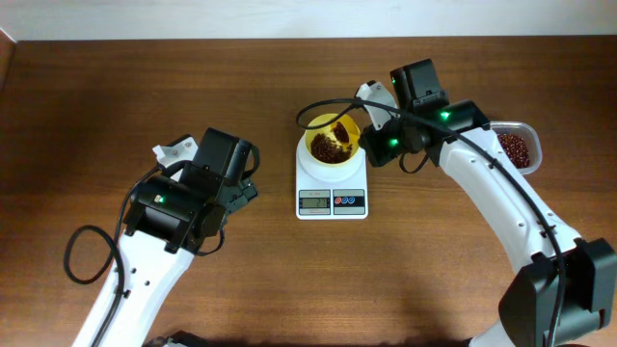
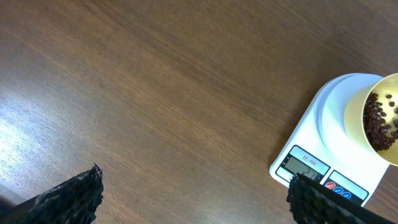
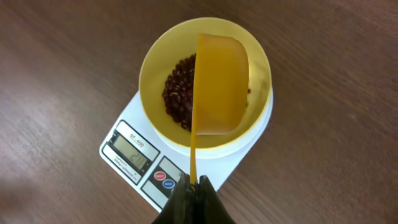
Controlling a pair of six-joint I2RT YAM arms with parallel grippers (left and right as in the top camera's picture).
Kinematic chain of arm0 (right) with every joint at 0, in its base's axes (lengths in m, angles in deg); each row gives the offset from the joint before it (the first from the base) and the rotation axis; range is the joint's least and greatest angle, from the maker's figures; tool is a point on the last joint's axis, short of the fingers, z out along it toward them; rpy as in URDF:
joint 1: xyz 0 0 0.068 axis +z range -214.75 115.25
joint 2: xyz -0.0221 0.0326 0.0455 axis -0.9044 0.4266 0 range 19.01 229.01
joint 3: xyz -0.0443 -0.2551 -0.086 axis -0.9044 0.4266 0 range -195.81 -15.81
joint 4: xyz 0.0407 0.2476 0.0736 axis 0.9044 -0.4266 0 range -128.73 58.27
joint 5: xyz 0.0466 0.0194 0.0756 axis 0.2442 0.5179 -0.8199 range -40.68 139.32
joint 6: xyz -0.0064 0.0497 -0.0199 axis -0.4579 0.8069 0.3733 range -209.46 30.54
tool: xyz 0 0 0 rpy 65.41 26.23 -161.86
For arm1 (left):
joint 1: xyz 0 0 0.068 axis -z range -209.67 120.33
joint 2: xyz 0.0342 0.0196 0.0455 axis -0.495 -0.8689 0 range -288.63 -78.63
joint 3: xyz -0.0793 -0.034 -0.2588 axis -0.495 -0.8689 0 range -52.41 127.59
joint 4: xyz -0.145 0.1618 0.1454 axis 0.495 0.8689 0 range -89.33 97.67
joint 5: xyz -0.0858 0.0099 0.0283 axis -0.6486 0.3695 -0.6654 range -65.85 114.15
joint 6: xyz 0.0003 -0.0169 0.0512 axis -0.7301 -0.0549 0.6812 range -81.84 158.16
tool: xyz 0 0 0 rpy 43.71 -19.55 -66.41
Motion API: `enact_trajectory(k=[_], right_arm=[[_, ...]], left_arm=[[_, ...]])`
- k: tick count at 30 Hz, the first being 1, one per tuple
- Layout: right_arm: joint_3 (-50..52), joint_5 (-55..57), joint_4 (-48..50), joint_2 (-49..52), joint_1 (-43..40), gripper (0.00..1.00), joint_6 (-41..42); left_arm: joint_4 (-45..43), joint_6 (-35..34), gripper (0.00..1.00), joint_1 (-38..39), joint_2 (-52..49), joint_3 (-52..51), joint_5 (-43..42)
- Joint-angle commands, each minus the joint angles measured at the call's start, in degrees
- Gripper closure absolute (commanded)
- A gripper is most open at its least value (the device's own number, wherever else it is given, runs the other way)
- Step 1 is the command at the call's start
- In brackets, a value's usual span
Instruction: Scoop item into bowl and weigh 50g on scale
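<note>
The yellow bowl (image 1: 333,141) stands on the white scale (image 1: 332,189) at the table's middle and holds dark red-brown beans (image 1: 328,146). In the right wrist view my right gripper (image 3: 194,185) is shut on the handle of a yellow-orange scoop (image 3: 219,84), which hangs tilted above the bowl (image 3: 155,59) and hides part of the beans (image 3: 179,94). The scale's display (image 3: 132,151) is lit. My left gripper (image 2: 196,199) is open and empty above bare wood, left of the scale (image 2: 314,143).
A clear plastic container (image 1: 519,147) with more beans sits at the right, beyond my right arm. Black cables loop over the scale and beside my left arm.
</note>
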Motion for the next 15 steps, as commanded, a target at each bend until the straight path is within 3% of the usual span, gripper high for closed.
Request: enact_trajectory(k=[1, 15], right_arm=[[-1.81, 0.94, -0.24, -2.16, 0.48, 0.96, 1.4], [-1.97, 4.39, -1.79, -2.47, 1.79, 0.96, 2.86]], left_arm=[[0.07, 0.07, 0.01, -0.24, 0.68, 0.07, 0.55], [0.07, 0.07, 0.01, -0.24, 0.68, 0.07, 0.55]])
